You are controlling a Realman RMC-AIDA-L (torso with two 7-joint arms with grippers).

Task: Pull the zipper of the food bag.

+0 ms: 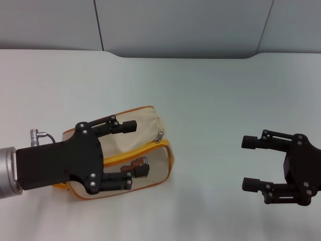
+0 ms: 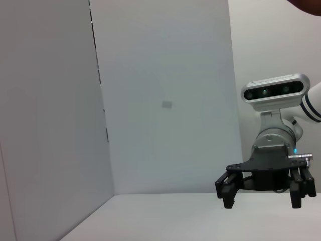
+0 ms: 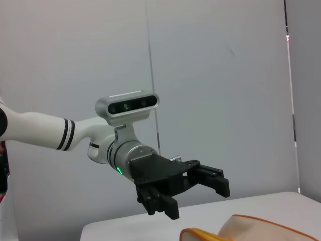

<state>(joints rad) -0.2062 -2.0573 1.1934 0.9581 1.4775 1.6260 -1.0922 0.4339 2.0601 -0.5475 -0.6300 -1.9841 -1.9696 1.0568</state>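
Hovering, left gripper (image 1: 134,148): I read its fingers spread wide above the food bag (image 1: 145,150), holding nothing.
Right gripper (image 1: 251,163): fingers parted, empty, well apart from the bag.
Bag: lies on the white bench (image 1: 215,90), left of centre.
Zipper (image 1: 140,146): its yellow line looks closed, pull (image 1: 159,136) at the right end.
Progress: closed already or awaiting opening, undecidable.
Contents: hidden.
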